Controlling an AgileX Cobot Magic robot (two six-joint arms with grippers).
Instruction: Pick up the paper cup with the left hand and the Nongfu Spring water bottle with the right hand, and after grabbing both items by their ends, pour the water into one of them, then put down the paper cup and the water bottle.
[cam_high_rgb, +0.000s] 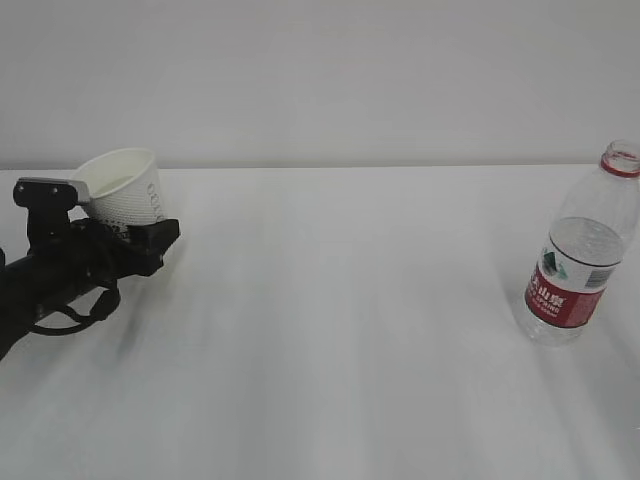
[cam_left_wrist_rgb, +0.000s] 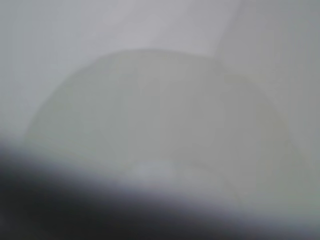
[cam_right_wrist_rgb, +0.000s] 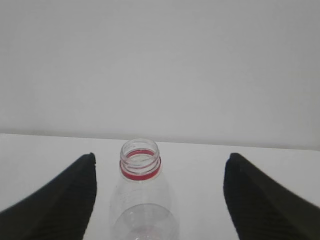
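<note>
Left gripper (cam_high_rgb: 120, 232) holds tilted paper cup (cam_high_rgb: 125, 195) | right gripper (cam_right_wrist_rgb: 157, 197) wide, aimed at uncapped bottle (cam_right_wrist_rgb: 142, 200)

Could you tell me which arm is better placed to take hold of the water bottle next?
The right. Its open gripper already points at the Nongfu Spring water bottle, still short of it. The left gripper is across the table at the tilted paper cup.

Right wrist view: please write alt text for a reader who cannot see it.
An uncapped clear bottle with a red neck ring stands on a white table, beyond two black fingers spread wide and not touching it. A plain pale wall fills the upper half.
</note>
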